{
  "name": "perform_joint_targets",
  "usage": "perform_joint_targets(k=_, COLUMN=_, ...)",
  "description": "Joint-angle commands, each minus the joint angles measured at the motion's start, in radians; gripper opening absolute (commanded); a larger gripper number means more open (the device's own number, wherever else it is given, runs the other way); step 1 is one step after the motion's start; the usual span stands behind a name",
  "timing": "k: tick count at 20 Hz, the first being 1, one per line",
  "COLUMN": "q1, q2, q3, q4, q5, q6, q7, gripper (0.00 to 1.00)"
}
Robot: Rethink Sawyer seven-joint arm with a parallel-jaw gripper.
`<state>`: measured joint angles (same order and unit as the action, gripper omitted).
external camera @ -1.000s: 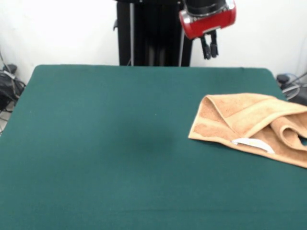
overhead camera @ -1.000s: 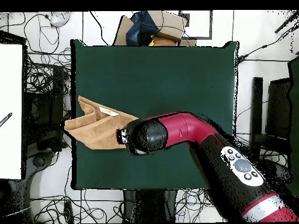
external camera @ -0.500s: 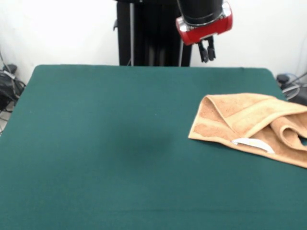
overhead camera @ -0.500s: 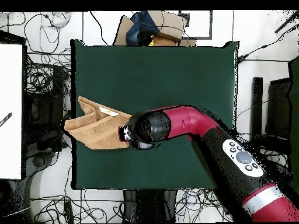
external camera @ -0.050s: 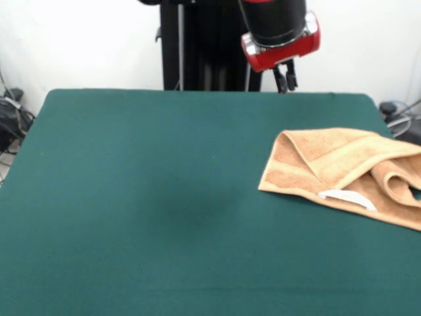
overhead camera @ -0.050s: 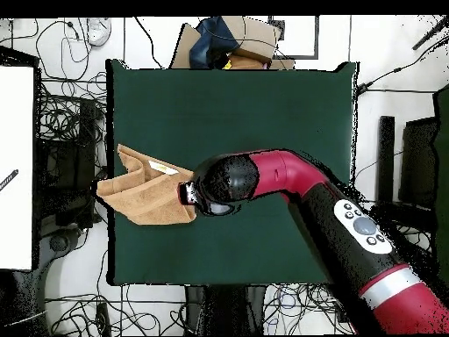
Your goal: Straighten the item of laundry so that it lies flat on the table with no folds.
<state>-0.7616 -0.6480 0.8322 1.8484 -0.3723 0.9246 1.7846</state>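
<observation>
step: approach, no grasp yet | end effector [external camera @ -0.050s: 285,82]: raised above table [external camera @ -0.050s: 145,197], fingers together, empty | towel [external camera @ -0.050s: 345,172]: folded, overhanging a side edge | next: descend, grip a folded corner, pull flat

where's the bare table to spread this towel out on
Bare felt runs from the towel across the table to the opposite edge, near and far sides alike. The crowded part is the towel's side, where it lies bunched and overhangs the edge. The claw hangs above the towel's inner end.
</observation>
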Motion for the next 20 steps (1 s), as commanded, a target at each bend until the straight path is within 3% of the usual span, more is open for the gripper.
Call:
perform_joint_targets(k=1, q1=0.034, q2=0.062, q3=0.037, q4=-0.058, q5=-0.083, q6=0.095, q7=-0.271, gripper=0.0)
perform_joint_targets(k=13, q1=0.031, q2=0.103, q3=0.067, q4=-0.123, q5=-0.087, q6=0.164, q7=-0.426, gripper=0.0)
perform_joint_targets(k=20, q1=0.046, q2=0.171, q3=0.058, q4=-0.204, q5=-0.127, q6=0.219, q7=-0.654, gripper=0.0)
